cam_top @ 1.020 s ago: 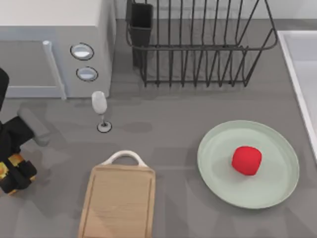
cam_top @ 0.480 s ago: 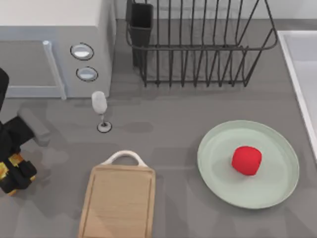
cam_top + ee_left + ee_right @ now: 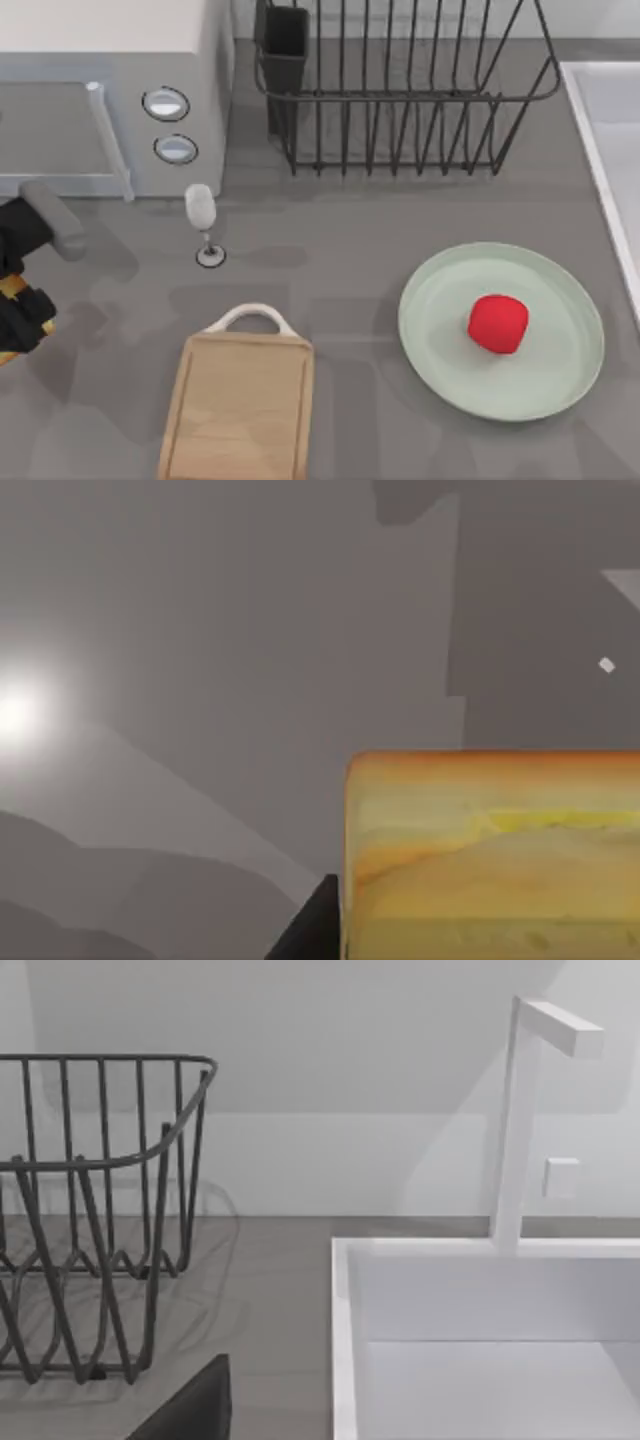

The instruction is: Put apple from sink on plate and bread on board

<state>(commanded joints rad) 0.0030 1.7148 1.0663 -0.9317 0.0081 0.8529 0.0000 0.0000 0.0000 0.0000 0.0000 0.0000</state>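
While the apple [image 3: 498, 323] already lies on the plate [image 3: 560, 385], the bread [image 3: 490, 855] is clamped in the left gripper [image 3: 18, 322] at the table's far left edge, above the surface. From this gripper the board [image 3: 240, 410] lies to the right and a little nearer the front, with its long axis running front to back and its handle toward the back. I judge the left arm much nearer to it. Up close, the left wrist view gives the bread's golden crust and pale side; the top view gives the board. Beside the rack [image 3: 90, 1220], the right wrist view shows the sink [image 3: 345, 1340] rim; whether the right gripper is apart or together I cannot tell.
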